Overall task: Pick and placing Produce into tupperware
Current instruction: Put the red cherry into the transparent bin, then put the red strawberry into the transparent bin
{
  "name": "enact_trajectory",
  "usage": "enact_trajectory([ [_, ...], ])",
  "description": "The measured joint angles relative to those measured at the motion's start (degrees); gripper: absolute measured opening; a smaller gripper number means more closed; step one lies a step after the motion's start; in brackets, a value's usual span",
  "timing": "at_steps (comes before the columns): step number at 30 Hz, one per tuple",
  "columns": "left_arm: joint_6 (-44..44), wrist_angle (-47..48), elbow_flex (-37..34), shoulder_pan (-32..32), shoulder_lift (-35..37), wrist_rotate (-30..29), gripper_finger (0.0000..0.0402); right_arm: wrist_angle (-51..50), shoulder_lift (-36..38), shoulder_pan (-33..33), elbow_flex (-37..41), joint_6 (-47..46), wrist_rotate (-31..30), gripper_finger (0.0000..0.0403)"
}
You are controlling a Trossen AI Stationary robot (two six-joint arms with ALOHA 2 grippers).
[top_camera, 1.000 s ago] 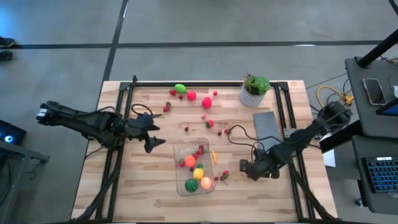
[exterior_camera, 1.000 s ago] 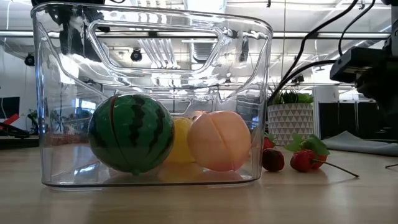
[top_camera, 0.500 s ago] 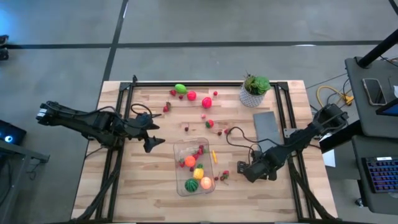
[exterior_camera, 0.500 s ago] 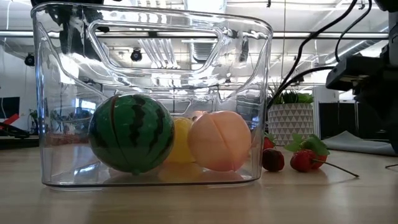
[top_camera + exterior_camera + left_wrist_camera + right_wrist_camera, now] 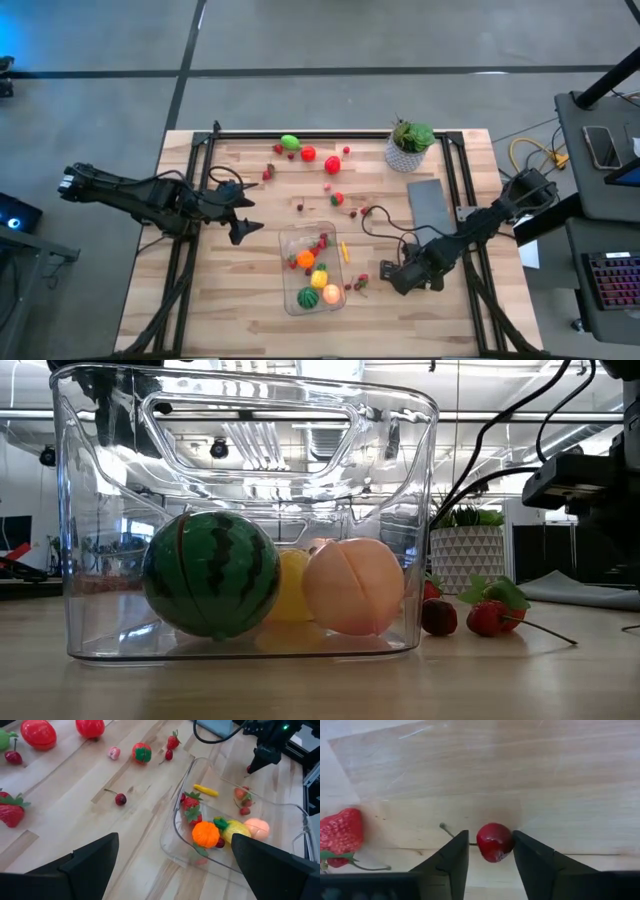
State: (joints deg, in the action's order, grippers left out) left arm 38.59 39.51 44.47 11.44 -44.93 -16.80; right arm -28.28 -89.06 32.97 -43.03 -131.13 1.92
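Bright, even overhead light. Ceiling strips glare on the tupperware (image 5: 240, 520) at 12 o'clock in the low view. Right wrist view: soft, with faint shadows.

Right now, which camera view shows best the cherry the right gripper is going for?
The right wrist view: the cherry sits large between the open right gripper fingers, on the table. In the high view the gripper mostly covers it. The low view shows a dark cherry beside the tupperware, possibly another. The left wrist view shows only red specks there.
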Motion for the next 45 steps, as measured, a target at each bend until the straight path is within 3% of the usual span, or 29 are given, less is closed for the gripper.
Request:
enact_trajectory([
  [12,0.0,-0.01,0.0,0.0,0.14,0.02,0.0373,-0.01,0.09,0.0,-2.36,2.66,-2.32,0.01],
  [18,0.0,-0.04,0.0,0.0,0.11,0.04,0.0373,-0.13,1.06,-0.79,-8.57,9.02,-15.29,0.0098],
  [22,0.0,-0.09,0.0,0.0,0.09,0.06,0.0373,0.09,1.79,-4.48,-14.78,20.11,-21.83,0.0098],
  [30,-0.57,-2.31,0.0,0.0,0.09,0.12,0.0373,0.66,-2.1,-16.42,-26.11,50.47,-14.58,0.0102],
  [36,-0.55,-3.53,0.0,0.0,0.13,0.11,0.0373,0.47,-9.71,-21.54,-33.24,60.75,-2.63,0.0116],
  [41,-0.4,-6.03,0.0,-0.01,1.16,0.13,0.0373,-0.57,-17.08,-21.62,-40.96,67.82,1.43,0.0135],
  [45,-2.0,-8.56,0.0,-0.02,2.2,0.09,0.0373,-5.01,-21.11,-21.36,-46.66,70.18,1.14,0.0166],
])
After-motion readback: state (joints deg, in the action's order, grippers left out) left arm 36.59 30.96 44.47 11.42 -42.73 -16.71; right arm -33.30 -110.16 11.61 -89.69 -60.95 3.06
